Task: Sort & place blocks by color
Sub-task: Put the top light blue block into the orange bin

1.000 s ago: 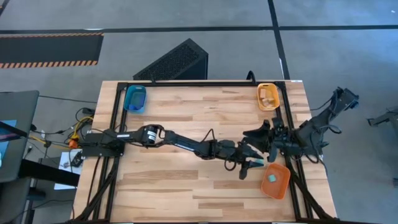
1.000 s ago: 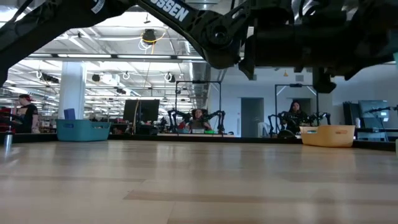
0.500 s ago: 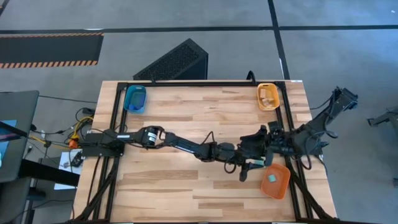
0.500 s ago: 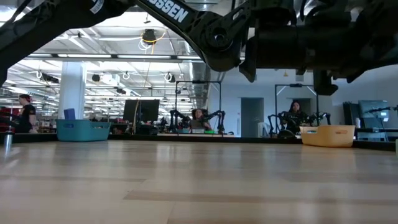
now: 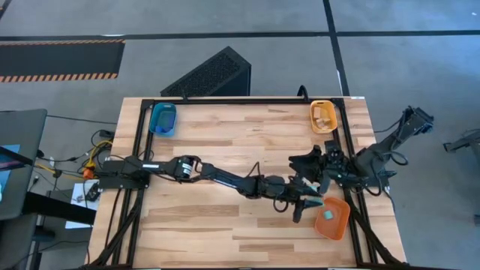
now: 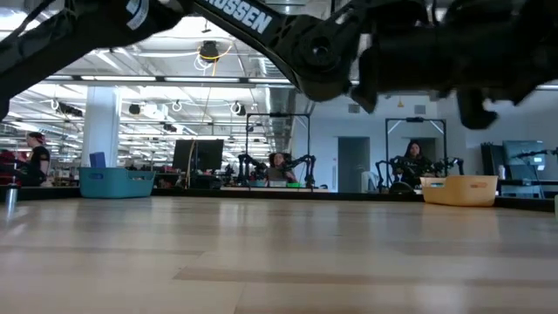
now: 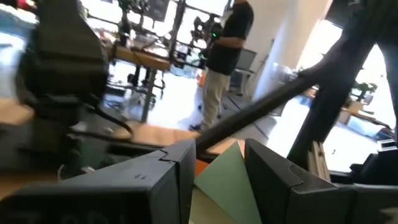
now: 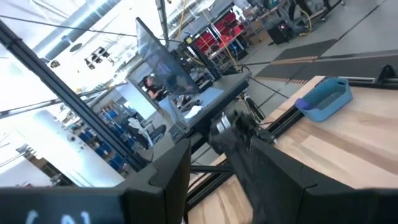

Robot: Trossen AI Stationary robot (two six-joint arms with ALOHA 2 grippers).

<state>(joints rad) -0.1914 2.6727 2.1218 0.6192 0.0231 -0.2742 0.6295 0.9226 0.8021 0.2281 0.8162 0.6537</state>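
Note:
My left gripper [image 5: 310, 201] reaches across the table from the left and is shut on a pale cyan-green block [image 7: 227, 180], just left of the orange tray [image 5: 335, 222]. One cyan cube [image 5: 328, 214] lies in that tray. My right gripper [image 5: 298, 161] hovers open a little farther back, pointing toward the table's left with nothing between its fingers [image 8: 171, 171]. Tan pieces [image 5: 324, 115] lie in the yellow-orange tray [image 5: 313, 120] at the far right. The blue tray [image 5: 163, 118] stands at the far left. My left gripper pinches the pale block between its two fingers [image 7: 177, 171], which press on two opposite faces [image 7: 208, 186]. They come in level from the table's left. The block is lifted clear of the table and sits tilted, one corner [image 7: 237, 144] pointing up.
The left arm [image 5: 217, 176] stretches low over the table's middle. The right arm [image 5: 367, 161] stands at the right edge, farther back than the orange tray. A black frame [image 5: 240, 100] runs around the table. Bare wood [image 6: 261, 253] lies toward the near edge. People [image 7: 221, 56] stand in the room beyond.
My left gripper has moved a little toward the table's near edge with the block, nearer the orange tray's rim, still shut on it and clear of the table.

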